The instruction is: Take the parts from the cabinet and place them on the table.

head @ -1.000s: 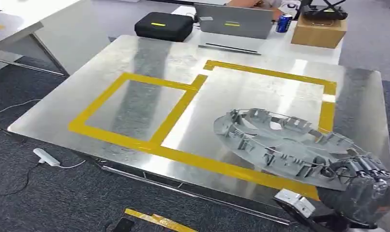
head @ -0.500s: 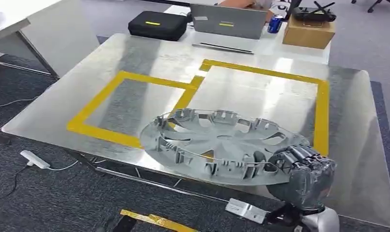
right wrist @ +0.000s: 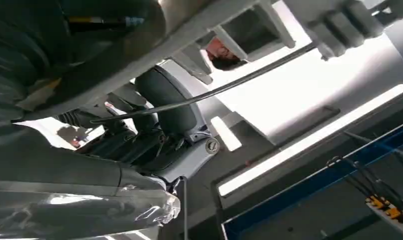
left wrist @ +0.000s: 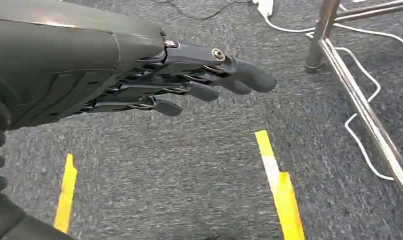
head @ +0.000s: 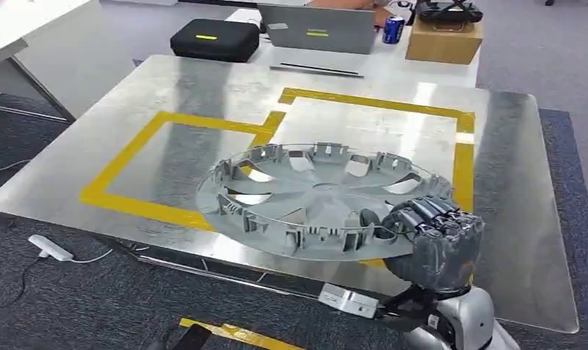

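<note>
A round grey plastic wheel cover [head: 316, 200], ribbed inner side up, hangs just above the shiny metal table [head: 167, 87], over the yellow tape line at the near edge. My right hand [head: 433, 244], wrapped in clear film, grips its near right rim. In the right wrist view the thumb [right wrist: 167, 102] presses under the cover's rim [right wrist: 209, 25]. My left hand [left wrist: 189, 80] hangs beside me over grey carpet, fingers straight and apart, holding nothing.
Two yellow tape rectangles [head: 291, 117] mark the table top. Behind it stand a black case [head: 214, 38], a grey laptop [head: 316, 29], a blue can [head: 393, 29] and a cardboard box [head: 443, 40]. A table leg [left wrist: 322, 32], white cables and yellow floor tape [left wrist: 279, 192] lie below.
The camera has shifted, so the table sits differently in frame. My right hand has carried the wheel cover leftward from the table's right side to over its near middle.
</note>
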`<state>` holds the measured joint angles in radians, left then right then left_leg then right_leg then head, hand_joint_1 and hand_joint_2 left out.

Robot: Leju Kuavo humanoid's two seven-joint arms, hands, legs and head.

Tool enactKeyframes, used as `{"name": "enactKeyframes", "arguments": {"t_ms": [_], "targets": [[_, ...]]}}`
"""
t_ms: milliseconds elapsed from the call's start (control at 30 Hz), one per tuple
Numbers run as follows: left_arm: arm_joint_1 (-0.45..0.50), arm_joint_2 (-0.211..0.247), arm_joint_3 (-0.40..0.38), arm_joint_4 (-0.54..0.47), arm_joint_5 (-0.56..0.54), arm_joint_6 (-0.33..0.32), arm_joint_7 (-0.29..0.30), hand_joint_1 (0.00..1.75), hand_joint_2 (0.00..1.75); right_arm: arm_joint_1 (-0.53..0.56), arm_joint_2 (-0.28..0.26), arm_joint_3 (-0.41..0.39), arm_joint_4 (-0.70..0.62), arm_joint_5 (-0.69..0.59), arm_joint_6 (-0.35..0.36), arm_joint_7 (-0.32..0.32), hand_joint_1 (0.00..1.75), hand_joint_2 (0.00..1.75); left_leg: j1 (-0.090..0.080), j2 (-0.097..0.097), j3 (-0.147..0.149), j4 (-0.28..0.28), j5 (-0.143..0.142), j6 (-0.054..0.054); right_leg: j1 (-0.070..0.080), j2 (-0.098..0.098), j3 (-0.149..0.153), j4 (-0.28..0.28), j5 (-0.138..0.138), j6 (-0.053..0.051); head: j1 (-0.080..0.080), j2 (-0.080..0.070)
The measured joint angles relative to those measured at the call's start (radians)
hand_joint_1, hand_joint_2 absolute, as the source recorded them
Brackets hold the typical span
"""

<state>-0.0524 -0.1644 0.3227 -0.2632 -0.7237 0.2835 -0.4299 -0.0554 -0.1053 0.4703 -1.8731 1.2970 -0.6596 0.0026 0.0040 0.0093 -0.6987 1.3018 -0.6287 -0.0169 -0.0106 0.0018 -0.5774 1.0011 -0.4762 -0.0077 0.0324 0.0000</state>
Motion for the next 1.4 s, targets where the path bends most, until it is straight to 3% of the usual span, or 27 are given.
{"name": "enactKeyframes", "arguments": {"t_ms": [33, 67, 133, 167, 200, 267, 333, 367, 400, 467, 500, 533, 600, 633, 667, 700, 800, 867, 900, 967, 1000, 1033, 1100, 1167, 1233, 1333, 1400], "targets": [[0.0, 0.0, -0.002, 0.0, 0.0, 0.0, 0.0, 0.0, 1.75, -0.01, 0.0, 0.001, 0.007, 0.005, 0.007, 0.006, 1.75, 1.75, 0.0, 0.0, -0.004, 0.003, 0.015, 0.0, 0.0, 0.002, 0.001, 0.0, 0.0, 0.0, 0.0, 0.0], [-0.001, 0.002, -0.006, 0.0, -0.001, -0.002, 0.001, 0.0, 1.75, -0.024, 0.0, 0.002, 0.016, 0.009, 0.015, 0.013, 1.75, 1.75, 0.0, 0.0, 0.01, -0.032, 0.052, 0.002, 0.0, 0.005, 0.001, 0.002, 0.0, 0.0, 0.0, 0.0], [-0.003, 0.005, -0.015, 0.0, -0.006, -0.007, 0.003, 0.0, 1.75, -0.052, -0.001, 0.005, 0.033, 0.016, 0.037, 0.03, 1.75, 1.75, 0.0, -0.001, 0.084, -0.189, 0.144, 0.01, 0.0, 0.01, 0.002, 0.004, 0.0, 0.001, 0.0, 0.0], [-0.005, 0.005, -0.019, 0.0, -0.008, -0.009, 0.004, 0.0, 1.75, -0.068, -0.001, 0.006, 0.042, 0.018, 0.044, 0.034, 1.75, 1.75, 0.0, -0.006, 0.115, -0.259, 0.168, 0.016, 0.0, 0.011, 0.001, 0.004, 0.0, 0.003, 0.0, 0.0], [-0.007, 0.006, -0.022, 0.0, -0.01, -0.011, 0.006, 0.0, 1.75, -0.086, -0.001, 0.007, 0.053, 0.024, 0.056, 0.041, 1.75, 1.75, -0.001, -0.011, 0.126, -0.287, 0.159, 0.018, 0.009, 0.013, -0.006, 0.011, -0.001, 0.009, 0.0, 0.0], [-0.011, 0.006, -0.027, 0.0, -0.013, -0.014, 0.008, 0.0, 1.75, -0.114, -0.001, 0.009, 0.074, 0.033, 0.077, 0.054, 1.75, 1.75, -0.004, -0.01, 0.118, -0.291, 0.155, 0.02, 0.005, 0.014, -0.016, 0.009, 0.005, 0.02, 0.002, 0.0], [-0.01, 0.007, -0.035, 0.0, -0.015, -0.016, 0.011, 0.0, 1.75, -0.139, -0.001, 0.011, 0.094, 0.039, 0.097, 0.066, 1.75, 1.75, 0.0, -0.01, 0.12, -0.302, 0.164, 0.033, 0.005, 0.014, -0.015, 0.005, 0.006, 0.031, 0.002, 0.0], [-0.012, 0.007, -0.039, 0.0, -0.016, -0.018, 0.014, 0.0, 1.75, -0.15, -0.002, 0.013, 0.106, 0.042, 0.107, 0.073, 1.75, 1.75, 0.003, -0.009, 0.121, -0.304, 0.166, 0.037, 0.002, 0.011, -0.029, 0.022, -0.009, 0.035, 0.001, 0.0], [-0.015, 0.007, -0.043, 0.0, -0.018, -0.02, 0.018, 0.0, 1.75, -0.168, -0.002, 0.015, 0.121, 0.048, 0.123, 0.083, 1.75, 1.75, 0.003, -0.008, 0.12, -0.303, 0.167, 0.043, 0.001, 0.007, -0.054, 0.074, -0.042, 0.04, 0.01, 0.0], [-0.016, 0.007, -0.051, 0.0, -0.019, -0.026, 0.021, 0.0, 1.75, -0.197, -0.002, 0.021, 0.151, 0.052, 0.148, 0.097, 1.75, 1.75, 0.002, -0.006, 0.118, -0.303, 0.168, 0.045, -0.001, 0.007, -0.127, 0.236, -0.112, 0.046, 0.009, 0.0], [-0.017, 0.008, -0.055, 0.0, -0.019, -0.029, 0.025, 0.0, 1.75, -0.213, -0.002, 0.025, 0.167, 0.055, 0.163, 0.105, 1.75, 1.75, 0.001, -0.005, 0.118, -0.303, 0.168, 0.045, -0.001, 0.006, -0.158, 0.298, -0.13, 0.049, 0.011, 0.0], [-0.017, 0.009, -0.06, 0.0, -0.022, -0.035, 0.03, 0.0, 1.75, -0.233, -0.002, 0.029, 0.192, 0.057, 0.192, 0.121, 1.75, 1.75, 0.0, -0.005, 0.118, -0.303, 0.168, 0.045, -0.001, 0.006, -0.171, 0.319, -0.124, 0.05, 0.01, 0.0], [-0.021, 0.008, -0.072, 0.0, -0.027, -0.043, 0.04, 0.0, 1.75, -0.282, -0.002, 0.035, 0.245, 0.058, 0.232, 0.141, 1.75, 1.75, 0.0, -0.005, 0.119, -0.302, 0.168, 0.045, -0.001, 0.006, -0.126, 0.221, -0.051, 0.045, 0.01, 0.0], [-0.024, 0.008, -0.078, 0.0, -0.03, -0.046, 0.041, 0.0, 1.75, -0.302, -0.002, 0.035, 0.27, 0.058, 0.24, 0.147, 1.75, 1.75, 0.0, -0.006, 0.12, -0.301, 0.167, 0.045, 0.0, 0.004, -0.079, 0.124, -0.004, 0.041, 0.011, 0.0], [-0.026, 0.008, -0.082, -0.002, -0.031, -0.048, 0.042, 0.0, 1.75, -0.318, -0.002, 0.035, 0.285, 0.058, 0.246, 0.15, 1.75, 1.75, 0.0, -0.007, 0.12, -0.301, 0.167, 0.043, 0.0, -0.001, -0.04, 0.041, 0.024, 0.037, 0.011, 0.0], [-0.028, 0.008, -0.086, -0.002, -0.031, -0.05, 0.044, 0.0, 1.75, -0.33, -0.002, 0.035, 0.299, 0.061, 0.251, 0.156, 1.75, 1.75, -0.003, -0.008, 0.117, -0.3, 0.167, 0.04, 0.003, -0.006, -0.029, 0.024, 0.007, 0.033, 0.01, 0.0], [-0.029, 0.008, -0.099, -0.002, -0.032, -0.057, 0.055, 0.0, 1.75, -0.381, -0.002, 0.037, 0.357, 0.07, 0.283, 0.186, 1.75, 1.75, -0.006, -0.005, 0.107, -0.297, 0.172, 0.024, 0.008, 0.003, -0.025, 0.013, 0.009, 0.023, 0.009, 0.0], [-0.034, 0.008, -0.109, -0.003, -0.032, -0.06, 0.056, 0.0, 1.75, -0.412, -0.002, 0.032, 0.403, 0.071, 0.295, 0.201, 1.75, 1.75, -0.004, -0.007, 0.104, -0.286, 0.157, 0.013, 0.0, 0.003, -0.02, 0.002, 0.016, 0.011, 0.008, 0.0], [-0.037, 0.008, -0.114, -0.005, -0.032, -0.062, 0.056, 0.0, 1.75, -0.43, -0.002, 0.027, 0.422, 0.071, 0.294, 0.206, 1.75, 1.75, -0.004, -0.007, 0.088, -0.251, 0.129, 0.008, -0.001, 0.003, -0.02, 0.002, 0.016, 0.007, 0.005, 0.0], [-0.04, 0.011, -0.122, -0.005, -0.031, -0.077, 0.055, 0.0, 1.75, -0.452, -0.002, 0.018, 0.463, 0.066, 0.284, 0.214, 1.75, 1.75, 0.0, -0.007, 0.02, -0.099, 0.054, 0.002, 0.0, 0.002, -0.02, 0.003, 0.015, 0.002, 0.003, 0.0], [-0.039, 0.011, -0.127, -0.005, -0.028, -0.086, 0.052, 0.0, 1.75, -0.459, -0.002, 0.007, 0.488, 0.062, 0.268, 0.217, 1.75, 1.75, 0.0, -0.007, -0.017, -0.022, 0.029, 0.0, 0.001, 0.002, -0.02, 0.003, 0.015, 0.001, 0.002, 0.0], [-0.038, 0.011, -0.131, -0.005, -0.022, -0.093, 0.052, 0.0, 1.75, -0.464, -0.002, -0.002, 0.509, 0.055, 0.255, 0.217, 1.75, 1.75, 0.0, -0.007, -0.034, 0.009, 0.029, -0.001, 0.001, 0.002, -0.02, 0.003, 0.015, 0.001, 0.002, 0.0], [-0.04, 0.014, -0.141, -0.005, -0.011, -0.1, 0.049, 0.0, 1.75, -0.473, -0.002, -0.023, 0.542, 0.047, 0.232, 0.219, 1.75, 1.75, 0.001, -0.007, -0.007, -0.055, 0.096, 0.0, 0.001, 0.004, -0.019, 0.005, 0.014, 0.002, 0.002, 0.0], [-0.042, 0.016, -0.147, -0.01, -0.006, -0.104, 0.047, 0.0, 1.75, -0.482, -0.002, -0.046, 0.562, 0.041, 0.221, 0.219, 1.75, 1.75, 0.003, -0.008, 0.068, -0.219, 0.184, 0.006, 0.0, 0.007, -0.017, 0.008, 0.012, 0.005, 0.002, 0.0], [-0.045, 0.018, -0.151, -0.01, 0.0, -0.104, 0.046, 0.0, 1.75, -0.494, -0.002, -0.059, 0.584, 0.04, 0.215, 0.222, 1.75, 1.75, 0.0, -0.012, 0.098, -0.288, 0.172, 0.013, 0.008, 0.011, -0.027, 0.014, 0.01, 0.014, 0.003, 0.0], [-0.043, 0.019, -0.162, -0.013, 0.004, -0.104, 0.046, 0.0, 1.75, -0.496, -0.001, -0.076, 0.607, 0.041, 0.216, 0.228, 1.75, 1.75, -0.002, -0.012, 0.091, -0.288, 0.174, 0.028, 0.005, 0.009, -0.031, 0.008, 0.017, 0.03, 0.002, 0.0], [-0.045, 0.019, -0.168, -0.014, 0.009, -0.106, 0.046, 0.0, 1.75, -0.501, -0.001, -0.088, 0.62, 0.041, 0.219, 0.232, 1.75, 1.75, 0.004, -0.011, 0.094, -0.294, 0.18, 0.037, 0.001, 0.006, -0.053, 0.04, -0.01, 0.04, 0.006, 0.0]]}}
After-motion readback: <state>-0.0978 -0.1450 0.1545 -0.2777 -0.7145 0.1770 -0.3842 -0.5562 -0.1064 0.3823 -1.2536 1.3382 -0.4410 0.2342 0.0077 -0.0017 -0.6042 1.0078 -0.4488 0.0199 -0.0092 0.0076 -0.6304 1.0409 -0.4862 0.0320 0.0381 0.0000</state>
